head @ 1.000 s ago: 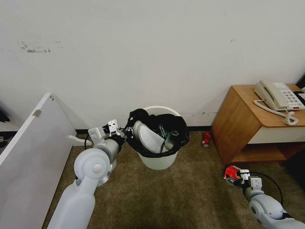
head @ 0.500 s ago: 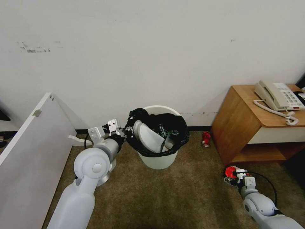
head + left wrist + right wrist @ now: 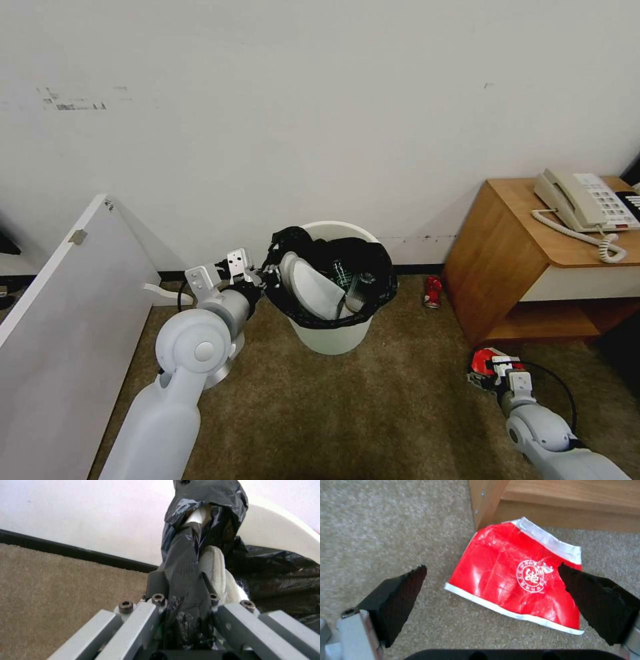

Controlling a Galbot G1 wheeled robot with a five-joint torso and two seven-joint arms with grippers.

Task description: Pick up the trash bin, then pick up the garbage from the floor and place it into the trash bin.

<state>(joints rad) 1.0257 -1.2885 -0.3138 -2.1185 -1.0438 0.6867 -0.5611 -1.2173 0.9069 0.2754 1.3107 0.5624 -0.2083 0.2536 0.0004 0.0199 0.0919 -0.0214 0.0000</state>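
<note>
The trash bin [image 3: 333, 337], a white bucket lined with a black bag, stands on the carpet by the wall. It holds a white slipper [image 3: 308, 287] and small bottles [image 3: 343, 273]. My left gripper [image 3: 259, 279] is shut on the bin's near-left rim, and the black bag [image 3: 186, 562] is pinched between its fingers [image 3: 156, 582]. A red packet [image 3: 516, 580] lies flat on the carpet by the nightstand's corner. My right gripper [image 3: 491, 568] hangs open just above it, with one pad [image 3: 396, 595] on each side of the packet [image 3: 484, 361]. A red can [image 3: 433, 291] lies near the wall.
A wooden nightstand [image 3: 507, 267] stands at the right, close to the right gripper, with a beige telephone [image 3: 583, 200] on top. A tilted white panel [image 3: 60, 333] is at the left. Open carpet [image 3: 373, 413] lies in front of the bin.
My right arm has sunk lower and drawn slightly inward over the red packet. The left arm and the bin have not moved.
</note>
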